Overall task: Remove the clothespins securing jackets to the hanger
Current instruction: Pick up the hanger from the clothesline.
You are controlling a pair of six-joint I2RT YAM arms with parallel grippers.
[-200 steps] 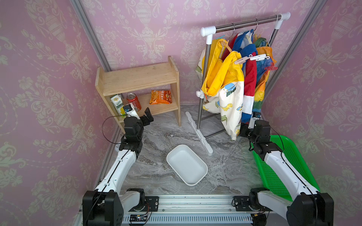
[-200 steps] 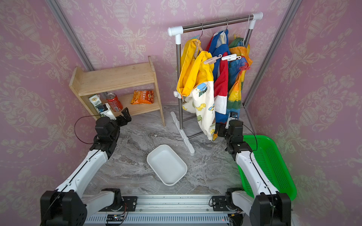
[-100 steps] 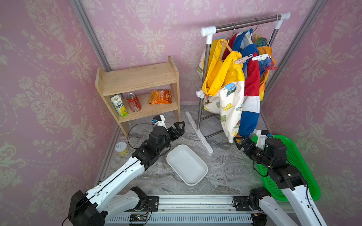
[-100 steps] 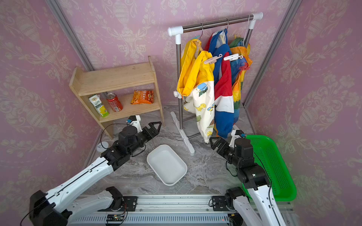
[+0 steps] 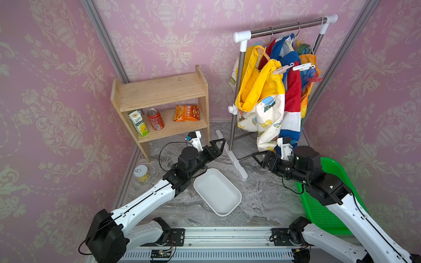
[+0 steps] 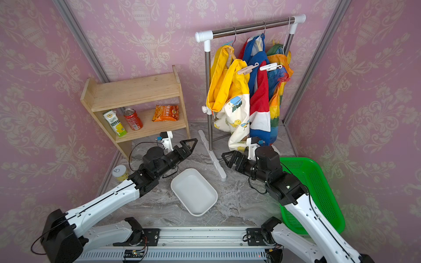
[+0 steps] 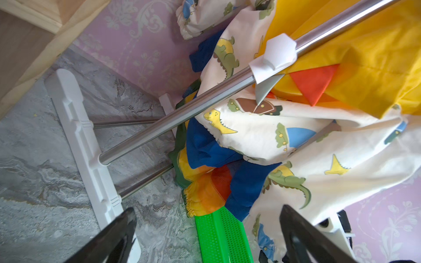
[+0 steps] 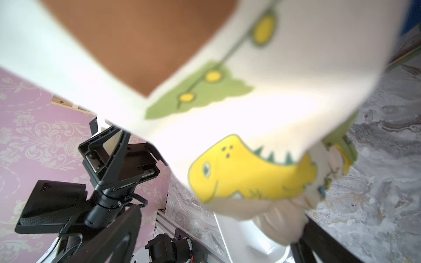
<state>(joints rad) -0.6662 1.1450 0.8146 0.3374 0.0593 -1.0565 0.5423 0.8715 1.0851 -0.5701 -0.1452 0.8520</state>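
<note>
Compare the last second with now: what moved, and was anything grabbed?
Both arms swung in toward the middle. The left gripper came away from the wooden shelf to beside the rack's white foot. The right gripper shifted across to the dinosaur jacket hem. Both are open; nothing was grabbed or released. The clothespins stay clipped, and the white tray is unmoved.

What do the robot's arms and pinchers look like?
The left arm and right arm have smooth white shells with chunky black joints. The left gripper and right gripper are black with hollow triangle-shaped fingers. A thin black cable loops beside the left wrist, and a small white camera box sits on it.
</note>
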